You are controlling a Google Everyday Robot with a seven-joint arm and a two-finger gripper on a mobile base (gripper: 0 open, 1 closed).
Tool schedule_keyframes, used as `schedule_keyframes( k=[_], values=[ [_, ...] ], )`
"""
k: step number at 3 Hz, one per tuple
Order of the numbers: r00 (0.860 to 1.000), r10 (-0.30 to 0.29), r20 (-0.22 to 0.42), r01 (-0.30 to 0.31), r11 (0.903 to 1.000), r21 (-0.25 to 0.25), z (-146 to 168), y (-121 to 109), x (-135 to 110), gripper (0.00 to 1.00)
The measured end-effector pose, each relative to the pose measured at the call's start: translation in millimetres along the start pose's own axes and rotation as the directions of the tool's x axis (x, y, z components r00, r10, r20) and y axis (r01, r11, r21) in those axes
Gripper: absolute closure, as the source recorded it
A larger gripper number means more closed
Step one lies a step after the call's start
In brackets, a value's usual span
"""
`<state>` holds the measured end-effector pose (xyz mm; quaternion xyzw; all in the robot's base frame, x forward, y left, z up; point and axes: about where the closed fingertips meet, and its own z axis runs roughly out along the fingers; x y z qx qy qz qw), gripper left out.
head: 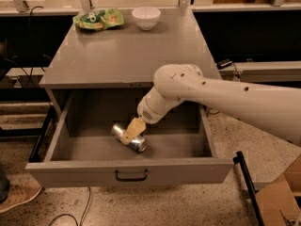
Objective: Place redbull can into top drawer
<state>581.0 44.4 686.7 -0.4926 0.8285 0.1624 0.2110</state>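
The top drawer of the grey cabinet stands pulled out, with a dark handle at the centre of its front panel. My white arm reaches from the right down into it. My gripper is inside the drawer, its tan fingers open over the middle of the redbull can. The silver can lies tilted on its side, low at the drawer floor, left of centre. Whether it rests on the floor I cannot tell.
A white bowl and a green snack bag sit at the back of the cabinet top. A cardboard box and a black frame stand on the floor at right. A shoe shows at left.
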Motion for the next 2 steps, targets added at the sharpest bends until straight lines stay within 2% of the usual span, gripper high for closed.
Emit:
schedule_keyframes(
  k=[1, 2],
  values=[
    [0.999, 0.034, 0.025, -0.035, 0.9994, 0.006, -32, -11, 30, 0.0],
    [0.995, 0.085, 0.058, -0.087, 0.9957, 0.032, -82, -23, 75, 0.0]
  ],
)
